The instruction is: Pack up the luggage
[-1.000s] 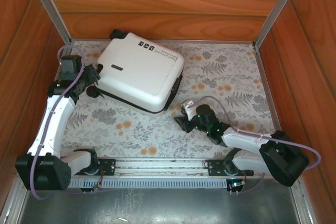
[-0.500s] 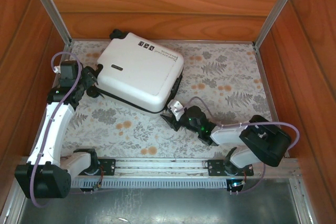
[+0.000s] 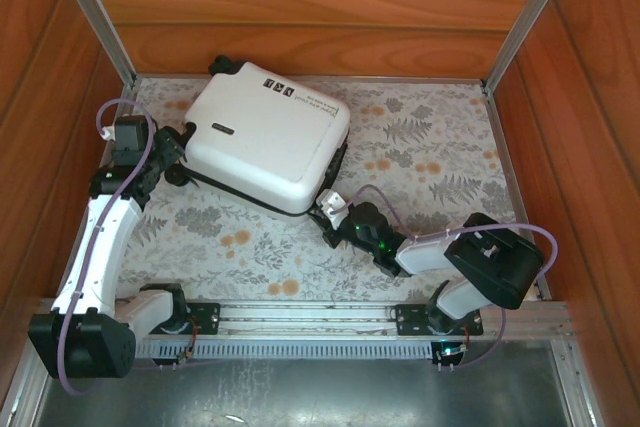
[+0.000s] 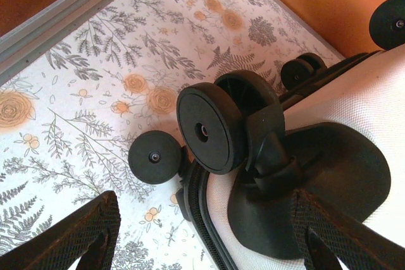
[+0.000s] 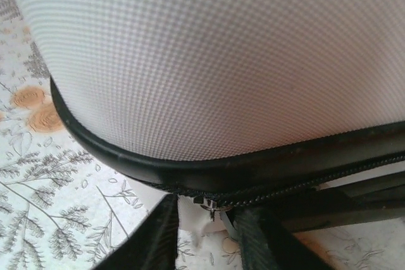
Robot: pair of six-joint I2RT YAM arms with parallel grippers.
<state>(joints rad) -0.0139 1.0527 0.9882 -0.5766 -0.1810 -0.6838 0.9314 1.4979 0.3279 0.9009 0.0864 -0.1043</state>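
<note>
The luggage lies closed and flat at the back left of the floral mat, white shell up, black wheels toward the left. My left gripper is at its wheel corner. In the left wrist view it stands open, its fingers either side of the black wheel mount, below the large wheel. My right gripper is at the near right corner of the case. It is closing, just under the black zipper trim, with the small zipper pull hanging between the fingertips.
Wooden walls and metal corner posts enclose the mat. A second small wheel rests on the mat beside the large one. Bare floral mat stretches right of the case and in front of it.
My right arm has shifted slightly left, bringing its gripper up against the case's near right corner. The left gripper shifted slightly away from the wheels, then held.
</note>
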